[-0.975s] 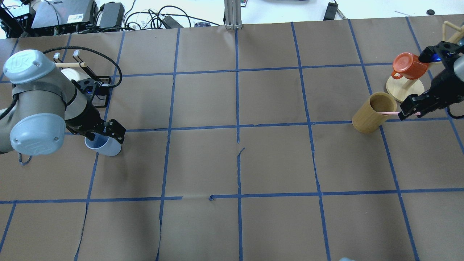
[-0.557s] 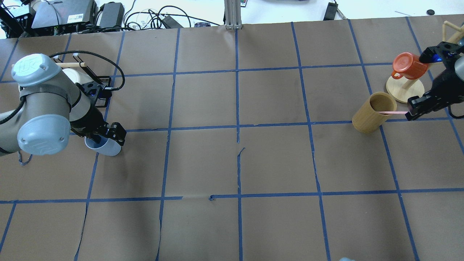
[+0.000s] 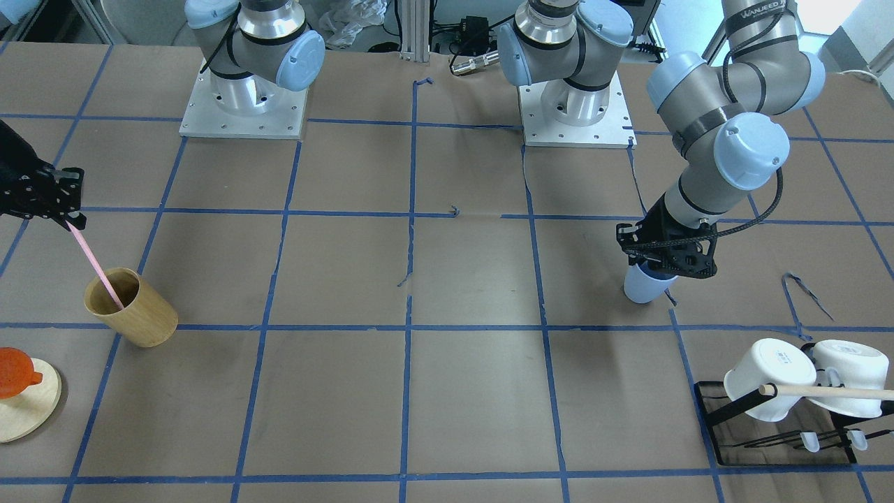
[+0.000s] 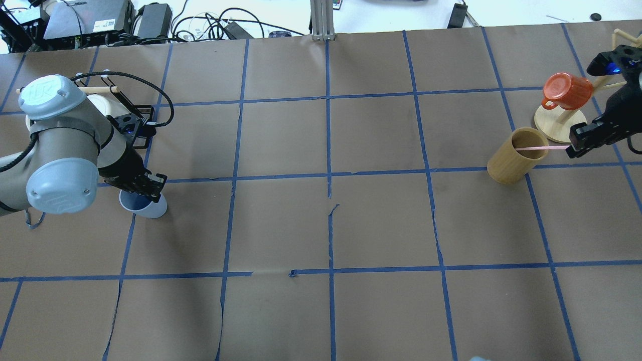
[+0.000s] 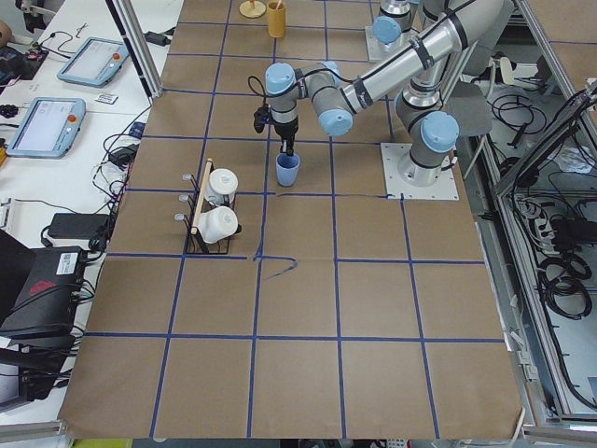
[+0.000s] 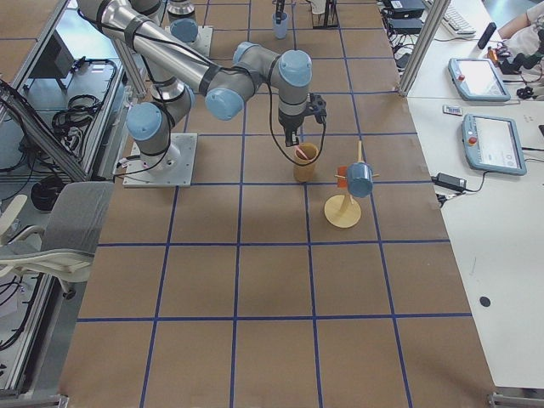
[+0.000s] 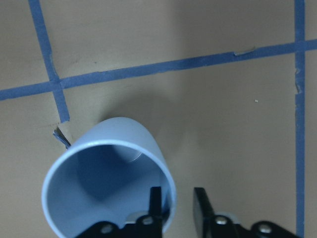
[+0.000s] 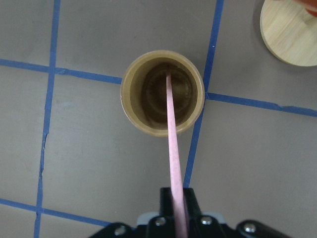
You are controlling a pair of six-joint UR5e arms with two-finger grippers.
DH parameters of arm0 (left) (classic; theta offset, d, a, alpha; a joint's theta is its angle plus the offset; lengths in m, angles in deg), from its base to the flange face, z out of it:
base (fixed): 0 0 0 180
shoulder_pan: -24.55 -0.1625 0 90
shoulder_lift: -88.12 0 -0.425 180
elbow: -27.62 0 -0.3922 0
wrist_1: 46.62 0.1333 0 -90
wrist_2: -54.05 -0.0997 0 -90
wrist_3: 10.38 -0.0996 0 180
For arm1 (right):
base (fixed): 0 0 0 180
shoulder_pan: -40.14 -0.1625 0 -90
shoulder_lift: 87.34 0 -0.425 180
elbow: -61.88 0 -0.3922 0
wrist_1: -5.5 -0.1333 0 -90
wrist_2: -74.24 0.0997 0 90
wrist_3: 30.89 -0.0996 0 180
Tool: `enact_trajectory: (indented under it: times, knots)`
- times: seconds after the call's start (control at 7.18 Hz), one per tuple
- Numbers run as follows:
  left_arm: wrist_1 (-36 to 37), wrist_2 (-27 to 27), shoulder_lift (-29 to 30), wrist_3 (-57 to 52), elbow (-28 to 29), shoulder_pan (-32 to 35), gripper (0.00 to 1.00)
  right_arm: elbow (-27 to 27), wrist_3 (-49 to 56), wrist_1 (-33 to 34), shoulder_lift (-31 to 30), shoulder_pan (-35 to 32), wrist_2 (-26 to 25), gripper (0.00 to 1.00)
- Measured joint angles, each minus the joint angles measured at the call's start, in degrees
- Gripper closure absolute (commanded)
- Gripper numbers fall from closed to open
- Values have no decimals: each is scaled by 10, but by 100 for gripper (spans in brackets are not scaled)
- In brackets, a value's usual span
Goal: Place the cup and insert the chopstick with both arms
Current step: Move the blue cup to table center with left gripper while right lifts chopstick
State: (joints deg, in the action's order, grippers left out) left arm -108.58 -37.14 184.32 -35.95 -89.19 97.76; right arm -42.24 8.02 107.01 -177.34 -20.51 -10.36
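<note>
Two grasps, opposite bench edges
Right gripper (image 8: 177, 198) pinches chopstick (image 8: 171, 134), tip in holder (image 8: 130, 106): keep plumb. Left gripper (image 7: 177, 203) straddles cup (image 7: 124, 134) rim, jaws slightly apart.

The tool (image 7: 177, 194) straddles the right-hand wall of a light blue cup (image 7: 116, 148). One finger (image 7: 155, 198) sits inside the rim against the wall, and the other is outside with a sliver of brown counter (image 7: 223, 119) showing between it and the cup. The cup rests on the counter with its mouth toward the camera, mostly to the tool's left, and a blue tape line (image 7: 148, 69) crosses the counter beyond both.
</note>
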Motion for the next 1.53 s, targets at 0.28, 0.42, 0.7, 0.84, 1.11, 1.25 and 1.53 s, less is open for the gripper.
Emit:
enact_trajectory:
  times: [0.28, 0.42, 0.7, 0.84, 1.11, 1.25, 1.53]
  knots:
    - [3, -21, -2, 3, 7, 5, 100, 56, -23, -80, -1, -5, 1, 97]
    - [1, -24, -2, 29, 17, 18, 100, 92, -42, -128, -2, -17, 0, 97]
    - [-4, -14, 6, 162, 54, 98, 100, 169, -95, -210, -2, -55, -9, 98]
    - [-4, -1, 19, 229, 79, 145, 100, 197, -121, -236, -1, -77, -17, 98]
    - [-5, 29, 61, 352, 137, 234, 100, 233, -177, -263, 0, -122, -30, 98]
    - [-5, 40, 85, 415, 165, 288, 100, 242, -207, -266, -1, -145, -31, 99]
    - [-5, 66, 121, 473, 190, 373, 100, 246, -271, -267, 1, -203, -32, 100]
